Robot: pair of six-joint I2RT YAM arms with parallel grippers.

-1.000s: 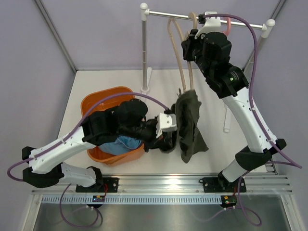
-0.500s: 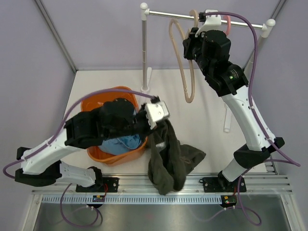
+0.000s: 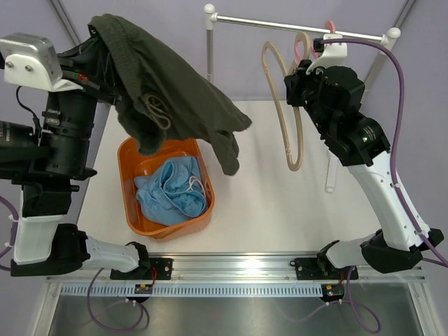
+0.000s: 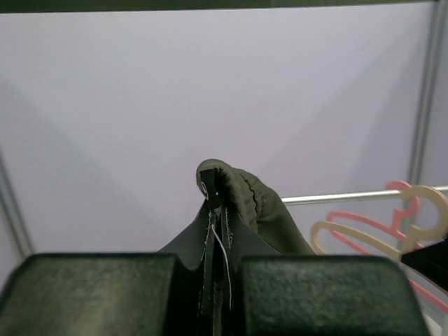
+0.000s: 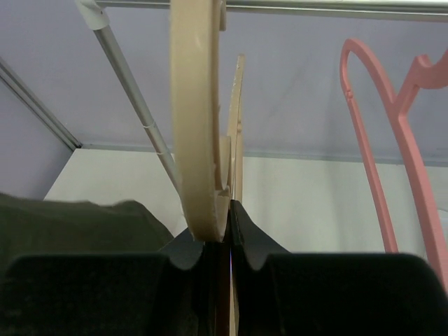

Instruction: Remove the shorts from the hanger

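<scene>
The dark olive-green shorts [image 3: 168, 98] hang limp from my left gripper [image 3: 89, 52], raised high at the far left above the orange basket [image 3: 133, 150]. In the left wrist view my left gripper [image 4: 218, 231] is shut on their waistband [image 4: 259, 210]. The light blue shorts [image 3: 171, 192] lie crumpled in the basket. My right gripper [image 3: 294, 77] is shut on the bare beige hanger [image 3: 290, 126] below the rail [image 3: 294, 26]. The right wrist view shows that gripper [image 5: 229, 224] shut on the hanger [image 5: 196, 126], with the olive shorts [image 5: 70, 224] at lower left.
A pink hanger [image 3: 330, 26] hangs on the rail beside the beige one and also shows in the right wrist view [image 5: 381, 140]. The rack's upright post [image 3: 210, 70] stands behind the basket. Purple walls close in the left and back.
My left arm has swung up and to the left, carrying the olive shorts from low near the table's front to high over the basket. The right gripper with the hanger shifted slightly right.
</scene>
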